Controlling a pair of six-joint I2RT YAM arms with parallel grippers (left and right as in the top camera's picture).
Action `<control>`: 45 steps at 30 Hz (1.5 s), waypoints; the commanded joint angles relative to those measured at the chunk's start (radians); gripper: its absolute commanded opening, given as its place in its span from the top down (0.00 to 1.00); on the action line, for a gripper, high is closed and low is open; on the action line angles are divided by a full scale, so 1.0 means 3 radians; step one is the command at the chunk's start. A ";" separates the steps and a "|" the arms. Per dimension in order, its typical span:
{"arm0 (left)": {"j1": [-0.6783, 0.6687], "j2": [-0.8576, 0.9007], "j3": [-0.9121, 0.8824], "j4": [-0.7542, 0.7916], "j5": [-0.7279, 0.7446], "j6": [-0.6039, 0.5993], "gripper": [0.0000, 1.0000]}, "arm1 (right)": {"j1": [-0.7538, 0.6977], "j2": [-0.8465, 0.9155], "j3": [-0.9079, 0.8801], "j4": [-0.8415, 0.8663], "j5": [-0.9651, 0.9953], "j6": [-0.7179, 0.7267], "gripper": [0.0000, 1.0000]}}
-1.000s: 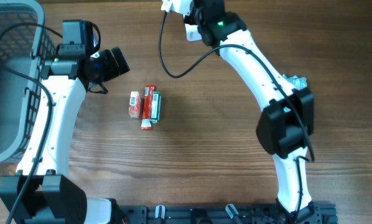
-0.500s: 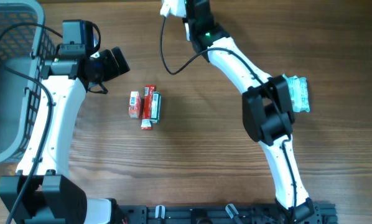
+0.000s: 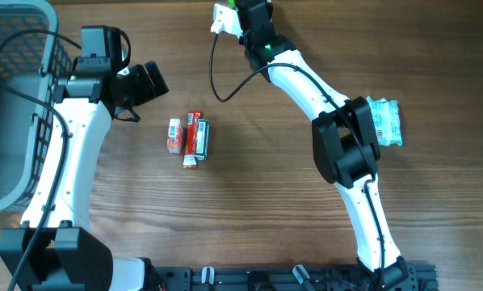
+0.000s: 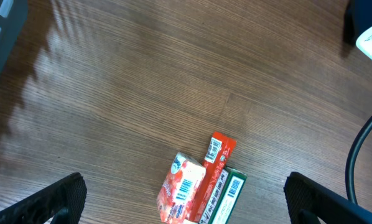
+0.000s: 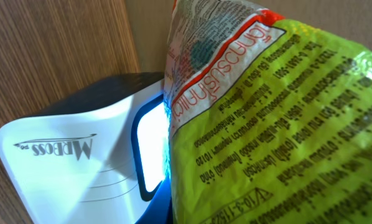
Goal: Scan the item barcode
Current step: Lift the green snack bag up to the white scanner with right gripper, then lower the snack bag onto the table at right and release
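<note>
Snack packet (image 5: 267,124) right up at the scanner (image 5: 80,162) now: crinkly lime-green foil, dense black print, a red-and-white band along its upper edge, tilted on a diagonal. Its edge crosses the scanner's window (image 5: 150,149), which glows white. The scanner, white-topped over a dark body, sits near the worktop's (image 5: 49,50) far edge.

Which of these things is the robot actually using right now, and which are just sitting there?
In use:
- green snack packet, held up to the lit window of the white scanner

Just lying about:
- small red and green boxes
- grey basket
- pale blue packet
</note>
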 commanded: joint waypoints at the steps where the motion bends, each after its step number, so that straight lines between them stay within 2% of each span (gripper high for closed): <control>1: 0.0018 -0.0008 0.0028 0.0005 -0.0046 0.0041 0.00 | 0.0014 -0.0112 0.0056 0.0034 0.0066 0.0088 0.96; 5: 0.0018 -0.0008 0.0028 0.0005 -0.0046 0.0041 0.00 | 0.0014 -0.0197 0.0056 0.0028 0.0065 0.0127 0.96; 17: 0.0018 -0.0008 0.0028 0.0005 -0.0046 0.0041 0.00 | 0.0010 -0.0580 0.0056 -0.0083 -0.0071 0.0713 0.96; 20: 0.0018 -0.0008 0.0028 0.0005 -0.0046 0.0041 0.00 | 0.0004 -0.0863 0.0056 -0.0273 -0.0067 0.0988 0.96; 24: 0.0018 -0.0008 0.0028 0.0005 -0.0046 0.0041 0.00 | 0.0000 -0.1336 0.0056 -0.0951 -0.0061 0.1658 0.96; 27: 0.0018 -0.0008 0.0028 0.0005 -0.0046 0.0041 0.00 | -0.0078 -0.1670 0.0055 -0.1837 -0.0080 0.2330 0.96; 32: 0.0018 -0.0008 0.0028 0.0005 -0.0046 0.0041 0.00 | -0.0453 -0.1759 0.0045 -0.3461 -0.0903 0.2991 0.96; 35: 0.0018 -0.0008 0.0028 0.0005 -0.0046 0.0041 0.00 | -0.0771 -0.1685 -0.0186 -0.4032 -0.1147 0.3229 0.96; 38: 0.0018 -0.0008 0.0028 0.0005 -0.0046 0.0041 0.00 | -0.1031 -0.1658 -0.0698 -0.4023 -0.1148 0.3278 0.96; 45: 0.0018 -0.0008 0.0028 0.0005 -0.0046 0.0041 0.00 | -0.1386 -0.1658 -0.1732 -0.3376 -0.0903 0.3042 0.96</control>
